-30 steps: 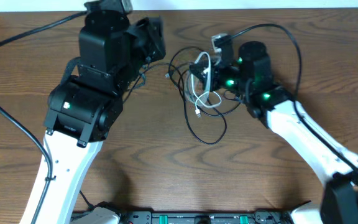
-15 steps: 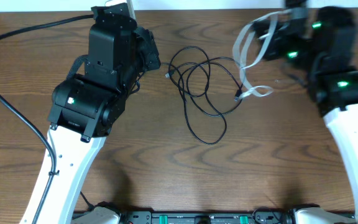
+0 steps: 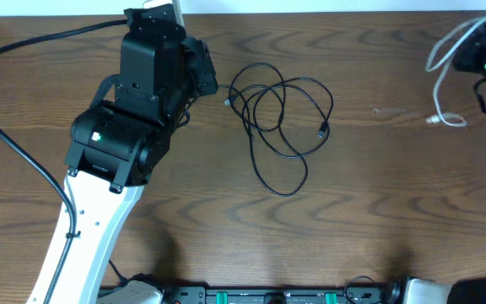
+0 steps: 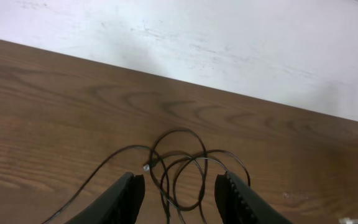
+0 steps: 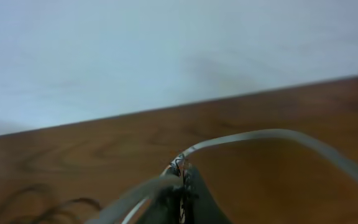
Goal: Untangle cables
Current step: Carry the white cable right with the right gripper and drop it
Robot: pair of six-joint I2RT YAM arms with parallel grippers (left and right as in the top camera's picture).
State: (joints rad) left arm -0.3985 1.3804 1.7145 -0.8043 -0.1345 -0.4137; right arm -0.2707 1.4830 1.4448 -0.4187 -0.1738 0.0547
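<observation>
The black cable [image 3: 279, 193] lies in loose loops on the middle of the wooden table, one plug end [image 3: 322, 131] pointing left. My left gripper [image 3: 209, 80] hovers just left of the loops. In the left wrist view, the left gripper [image 4: 180, 180] is open, and the black cable [image 4: 178, 130] lies on the table between and beyond the fingers. The white cable [image 3: 436, 118] hangs at the far right, away from the black one. My right gripper [image 3: 479, 46] is shut on it. In the right wrist view, the white cable [image 5: 278, 134] arcs out of the right gripper [image 5: 182, 177].
The table's back edge meets a white wall [image 4: 229, 37] close behind both grippers. A thick black arm wire [image 3: 24, 51] crosses the far left of the table. The left arm's body [image 3: 116, 135] covers the table left of the loops.
My right gripper has pulled the white cable out of the black loops, up and far to the right. The black cable stayed and settled. The left gripper opened a little.
</observation>
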